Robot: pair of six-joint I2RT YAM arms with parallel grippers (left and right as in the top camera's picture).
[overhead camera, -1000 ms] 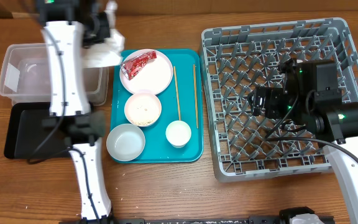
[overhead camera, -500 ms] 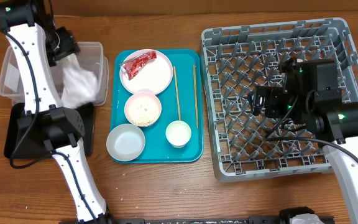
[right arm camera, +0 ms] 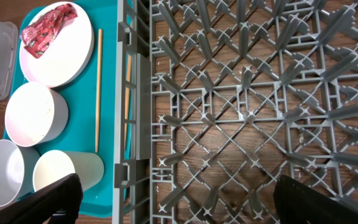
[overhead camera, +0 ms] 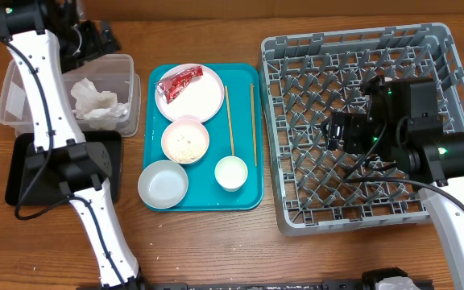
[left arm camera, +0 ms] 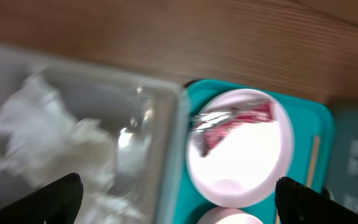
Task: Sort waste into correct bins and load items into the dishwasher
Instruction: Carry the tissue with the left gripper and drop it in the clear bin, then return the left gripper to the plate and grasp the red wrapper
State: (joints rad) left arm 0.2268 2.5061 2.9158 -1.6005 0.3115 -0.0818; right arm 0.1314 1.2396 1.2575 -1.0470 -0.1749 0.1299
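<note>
On the brown wooden table (overhead camera: 216, 242), the crumpled white paper napkin (overhead camera: 95, 103) is lying in the clear rectangular plastic tub (overhead camera: 8, 93) at ten o'clock. The left gripper (left arm camera: 179, 200) near it and the right gripper (right arm camera: 176, 200) over the grey plastic dish rack (overhead camera: 449, 48) are gaping empty. Waste-sorting seems in hand: the red wrapper (overhead camera: 180, 80) on the pale pink plate (overhead camera: 204, 101) is probably waiting for a pinch next. Left-wrist detail is blurring.

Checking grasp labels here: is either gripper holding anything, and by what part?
Nothing is held. The left gripper is open near the clear tub, with the napkin lying loose inside. The right gripper is open and empty over the dish rack.
</note>
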